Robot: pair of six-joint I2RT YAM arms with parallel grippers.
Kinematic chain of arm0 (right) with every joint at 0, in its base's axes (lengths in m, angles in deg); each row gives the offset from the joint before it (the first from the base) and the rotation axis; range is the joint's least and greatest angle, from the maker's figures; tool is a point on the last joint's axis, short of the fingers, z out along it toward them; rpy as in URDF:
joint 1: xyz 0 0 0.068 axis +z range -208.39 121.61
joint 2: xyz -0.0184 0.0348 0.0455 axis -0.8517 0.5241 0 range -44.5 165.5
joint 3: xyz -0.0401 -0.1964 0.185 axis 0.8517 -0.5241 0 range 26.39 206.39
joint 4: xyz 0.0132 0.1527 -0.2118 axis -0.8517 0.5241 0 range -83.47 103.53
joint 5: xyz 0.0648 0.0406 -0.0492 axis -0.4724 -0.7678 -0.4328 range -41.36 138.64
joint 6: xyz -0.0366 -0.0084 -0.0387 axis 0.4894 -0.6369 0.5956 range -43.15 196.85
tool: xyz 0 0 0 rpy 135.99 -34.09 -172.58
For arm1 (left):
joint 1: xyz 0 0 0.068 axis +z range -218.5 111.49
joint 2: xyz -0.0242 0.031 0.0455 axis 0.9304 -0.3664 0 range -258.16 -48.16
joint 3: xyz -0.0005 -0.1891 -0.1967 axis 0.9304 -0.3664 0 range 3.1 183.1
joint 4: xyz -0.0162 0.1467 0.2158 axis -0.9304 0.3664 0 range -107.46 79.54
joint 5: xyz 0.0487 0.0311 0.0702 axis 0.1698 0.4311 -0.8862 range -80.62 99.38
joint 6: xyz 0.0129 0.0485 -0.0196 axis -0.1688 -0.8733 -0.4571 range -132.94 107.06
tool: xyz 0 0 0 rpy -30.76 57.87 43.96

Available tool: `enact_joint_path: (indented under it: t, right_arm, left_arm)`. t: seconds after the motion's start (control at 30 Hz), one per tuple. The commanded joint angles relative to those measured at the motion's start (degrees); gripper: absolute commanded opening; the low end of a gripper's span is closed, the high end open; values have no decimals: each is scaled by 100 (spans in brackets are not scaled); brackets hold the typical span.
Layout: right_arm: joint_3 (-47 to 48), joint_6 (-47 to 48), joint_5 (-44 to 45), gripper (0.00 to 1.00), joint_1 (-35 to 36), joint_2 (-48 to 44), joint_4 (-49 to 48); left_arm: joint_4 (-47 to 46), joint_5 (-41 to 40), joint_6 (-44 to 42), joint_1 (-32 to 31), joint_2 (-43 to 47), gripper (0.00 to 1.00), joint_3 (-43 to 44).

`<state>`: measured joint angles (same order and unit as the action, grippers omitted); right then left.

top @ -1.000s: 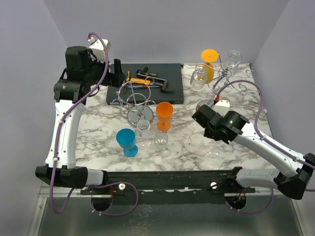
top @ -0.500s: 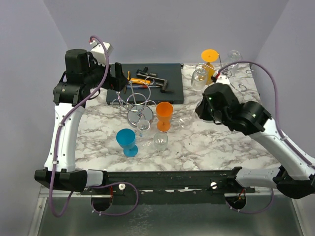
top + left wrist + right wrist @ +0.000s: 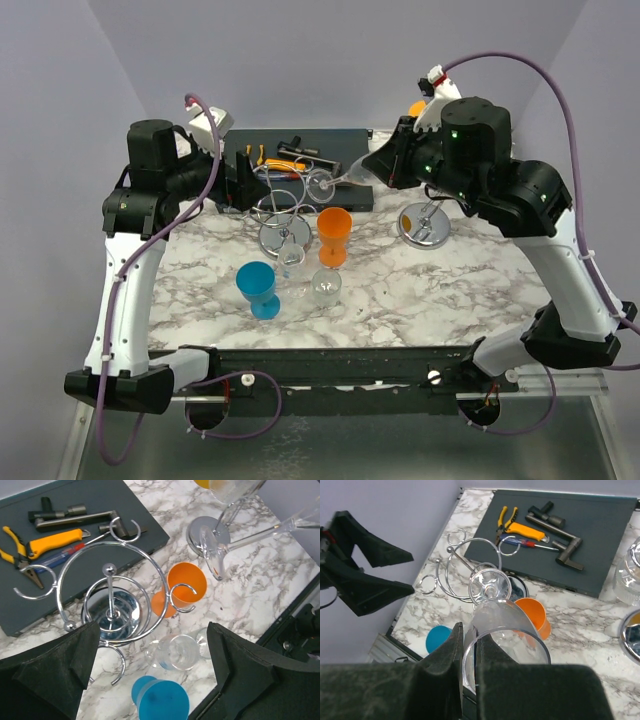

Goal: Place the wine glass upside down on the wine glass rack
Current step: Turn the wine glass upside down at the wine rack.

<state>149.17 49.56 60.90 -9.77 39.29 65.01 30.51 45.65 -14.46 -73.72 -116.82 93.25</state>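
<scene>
My right gripper (image 3: pixel 370 171) is shut on the rim of a clear wine glass (image 3: pixel 338 181), raised above the table. The glass lies almost level, its foot pointing left at the chrome wine glass rack (image 3: pixel 280 205). In the right wrist view the fingers (image 3: pixel 454 655) pinch the bowl wall of the wine glass (image 3: pixel 505 615), and its foot hovers over the rack (image 3: pixel 465 562). My left gripper (image 3: pixel 242 176) stands open just left of the rack, holding nothing. The left wrist view looks down on the rack (image 3: pixel 107 595), with the glass's foot and stem (image 3: pixel 235 537) coming in from the right.
A blue cup (image 3: pixel 260 288), an orange cup (image 3: pixel 334 235) and two small clear glasses (image 3: pixel 326 288) stand in front of the rack. A dark tray (image 3: pixel 345 165) with tools lies behind. A second rack's chrome base (image 3: pixel 424 224) stands at the right.
My right gripper shut on the wine glass low at the right, then rose and swung left with it to the rack. My left gripper edged right toward the rack.
</scene>
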Motion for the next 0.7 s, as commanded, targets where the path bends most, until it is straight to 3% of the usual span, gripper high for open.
enact_joint_path:
  t: [0.0,0.37,0.67]
  right_arm:
    - [-33,227,-682,1,-19,-228,-794]
    - [-748,182,-1420,1,-19,-111,-2604]
    - [-1311,78,-1688,1,-19,-271,-3448]
  left_arm:
    - [117,809,-2,29,107,96,-160]
    - [117,643,-138,-272,-250,97,476]
    - [-30,377,-42,-305,-592,77,686]
